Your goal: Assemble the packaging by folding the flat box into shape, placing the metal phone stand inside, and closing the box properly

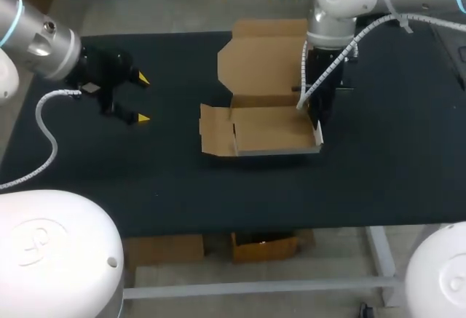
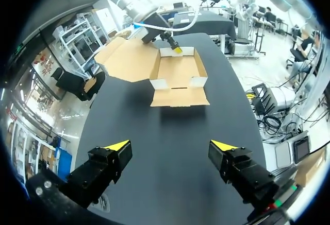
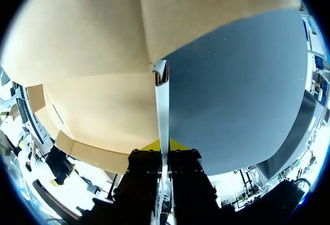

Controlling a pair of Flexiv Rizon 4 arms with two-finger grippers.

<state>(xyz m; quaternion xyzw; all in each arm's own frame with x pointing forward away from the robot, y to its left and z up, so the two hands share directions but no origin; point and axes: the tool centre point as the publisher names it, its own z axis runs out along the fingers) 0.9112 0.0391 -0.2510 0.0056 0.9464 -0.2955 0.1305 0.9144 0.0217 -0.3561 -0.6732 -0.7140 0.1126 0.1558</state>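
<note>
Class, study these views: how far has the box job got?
Done: the box has its base and long walls up, lid open behind. In hand: the right hand is shut on the right wall; the left hand hangs open, apart. Remaining: fold in the flat left flap, put in the stand, which is not in view, and close the lid.

left pincer (image 1: 143, 98) spread wide, hovering at left; right pincer (image 3: 164, 145) pinched on box wall (image 3: 162, 111), pointing down

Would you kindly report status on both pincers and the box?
Left pincer open, clear of the cardboard box. Right pincer shut on its side wall. Lid open, no phone stand seen.
</note>
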